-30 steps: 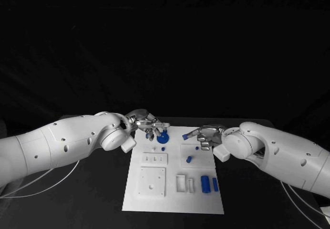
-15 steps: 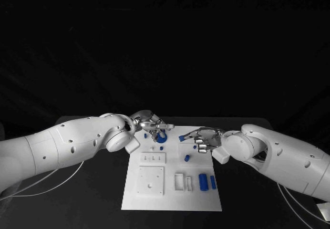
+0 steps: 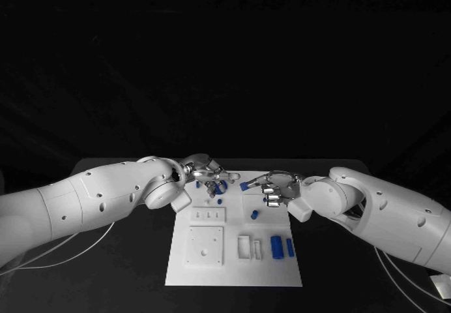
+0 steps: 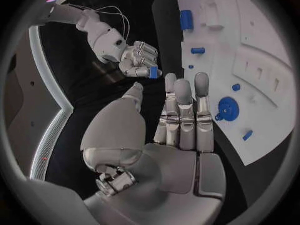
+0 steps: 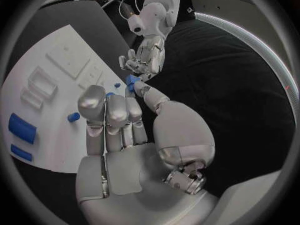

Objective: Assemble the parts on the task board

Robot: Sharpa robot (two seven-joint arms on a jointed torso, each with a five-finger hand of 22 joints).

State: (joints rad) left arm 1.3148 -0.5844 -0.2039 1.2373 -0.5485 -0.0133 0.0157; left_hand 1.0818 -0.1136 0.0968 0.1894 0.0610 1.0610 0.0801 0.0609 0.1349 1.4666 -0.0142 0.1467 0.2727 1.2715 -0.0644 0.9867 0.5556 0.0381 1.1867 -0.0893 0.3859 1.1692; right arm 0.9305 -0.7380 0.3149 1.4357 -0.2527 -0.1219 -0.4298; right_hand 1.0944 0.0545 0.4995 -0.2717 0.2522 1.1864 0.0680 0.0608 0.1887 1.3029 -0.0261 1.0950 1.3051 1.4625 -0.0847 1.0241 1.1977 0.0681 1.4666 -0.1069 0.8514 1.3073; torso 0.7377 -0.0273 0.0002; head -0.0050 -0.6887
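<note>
Right hand [image 3: 274, 190] is pinching a small blue part [image 3: 244, 186] at its fingertips, above the task board's [image 3: 235, 267] far edge. Left hand [image 3: 208, 176] is hovering fingers apart, grasping nothing, blue round part [image 4: 227, 108] just beyond its fingertips.

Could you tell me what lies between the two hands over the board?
In the head view, bare white board separates the left hand from the right hand, which pinches a blue part.
</note>
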